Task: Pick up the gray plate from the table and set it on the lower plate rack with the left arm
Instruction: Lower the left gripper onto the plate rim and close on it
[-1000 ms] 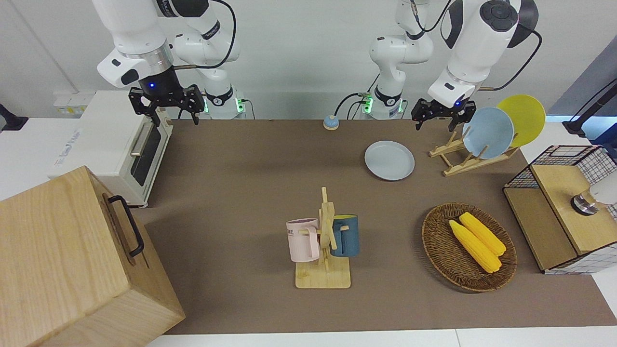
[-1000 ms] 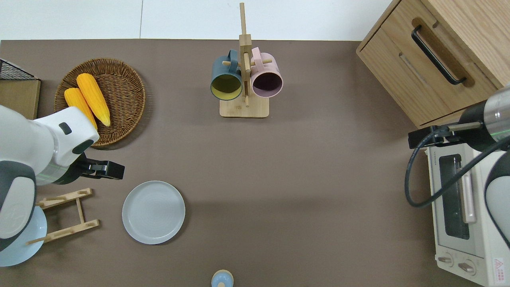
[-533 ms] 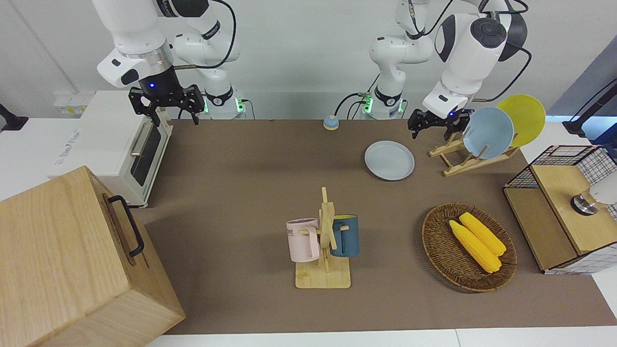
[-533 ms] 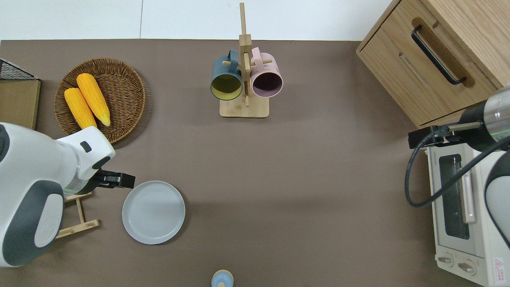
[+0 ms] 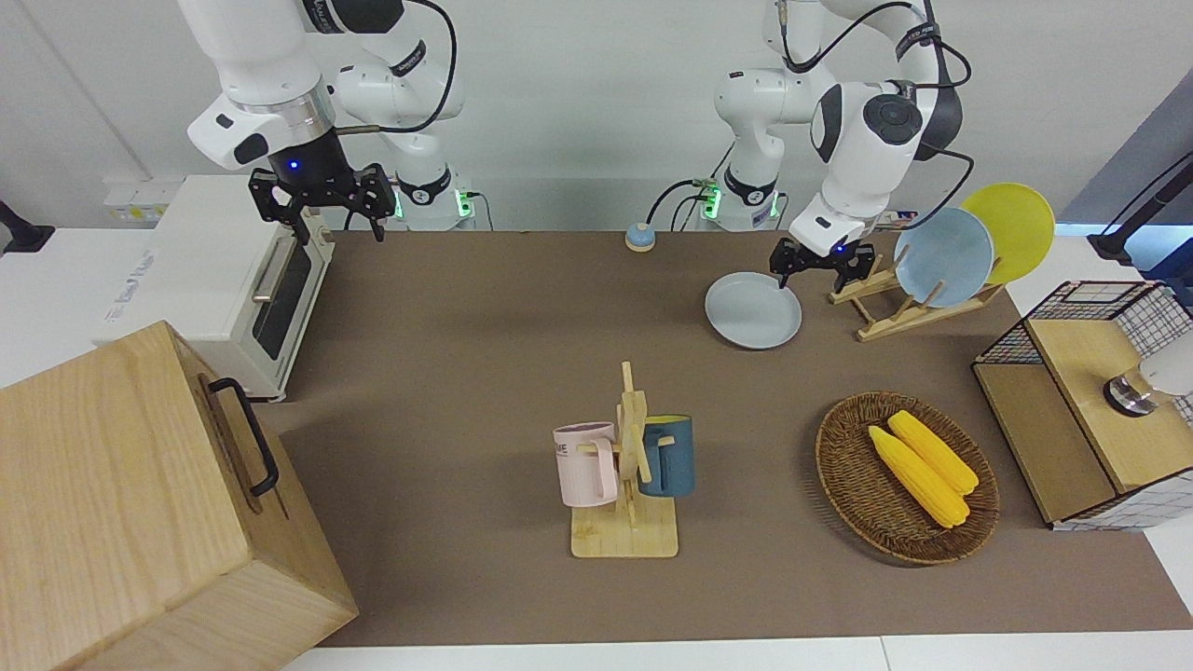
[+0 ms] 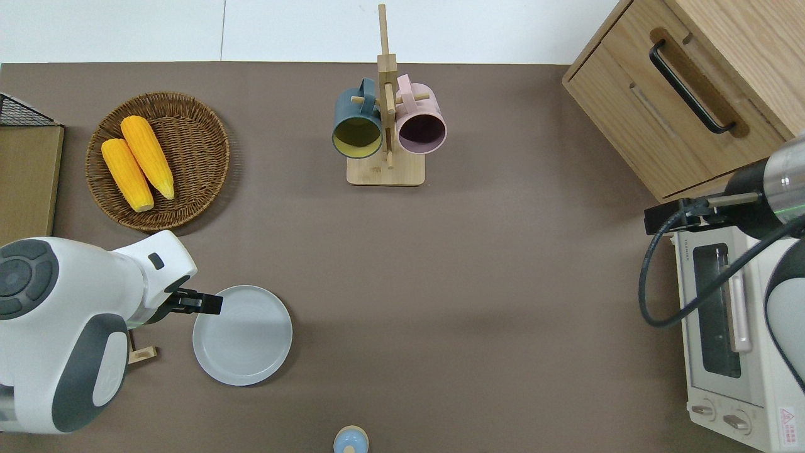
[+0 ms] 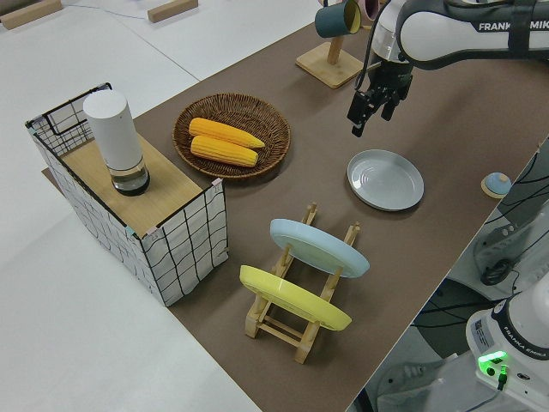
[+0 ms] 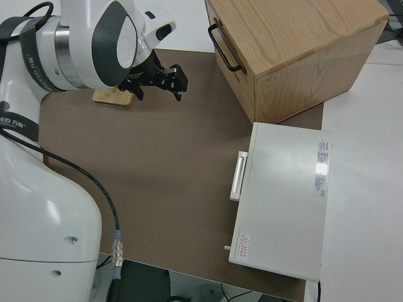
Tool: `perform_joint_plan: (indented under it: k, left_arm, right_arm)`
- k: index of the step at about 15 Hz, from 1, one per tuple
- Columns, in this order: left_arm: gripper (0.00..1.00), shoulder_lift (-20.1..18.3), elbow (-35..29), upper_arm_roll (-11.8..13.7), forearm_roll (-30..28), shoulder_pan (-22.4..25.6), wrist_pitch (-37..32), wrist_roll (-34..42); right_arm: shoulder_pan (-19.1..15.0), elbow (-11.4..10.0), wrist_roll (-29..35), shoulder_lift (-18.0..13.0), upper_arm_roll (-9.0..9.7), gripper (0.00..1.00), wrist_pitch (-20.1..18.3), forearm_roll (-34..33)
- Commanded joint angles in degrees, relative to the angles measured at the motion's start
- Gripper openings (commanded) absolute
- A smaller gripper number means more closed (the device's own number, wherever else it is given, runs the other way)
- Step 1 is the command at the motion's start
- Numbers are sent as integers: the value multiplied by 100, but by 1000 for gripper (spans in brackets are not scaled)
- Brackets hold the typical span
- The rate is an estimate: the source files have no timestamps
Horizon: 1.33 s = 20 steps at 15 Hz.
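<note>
Within the last second the left claw has been lowered mostly straight down, still well above the rim of the gray plate, which lies flat on the worktop beside that rack. The claw is fully open; seemingly a rim grasp is being lined up.

Three plates are counted: one gray plate on the table, one light blue plate and one yellow plate. Two mugs are seen, a pink mug and a dark blue mug. Two corn cobs are held in one wicker basket. Two robot arms are present.
</note>
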Motion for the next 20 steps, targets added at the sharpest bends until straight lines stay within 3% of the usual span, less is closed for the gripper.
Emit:
perform_joint_plan:
  k: [1, 7, 20]
  left_arm:
    - [998, -229, -759, 71, 110, 22, 772, 156]
    - [998, -115, -1323, 71, 110, 22, 1564, 156]
    - [998, 386, -1736, 80, 223, 110, 2601, 279]
  right_arm:
    - [-128, 123, 76, 55, 120, 983, -92, -17]
    - [-128, 115, 76, 55, 120, 983, -92, -17]
    - [-128, 123, 76, 55, 120, 983, -92, -17]
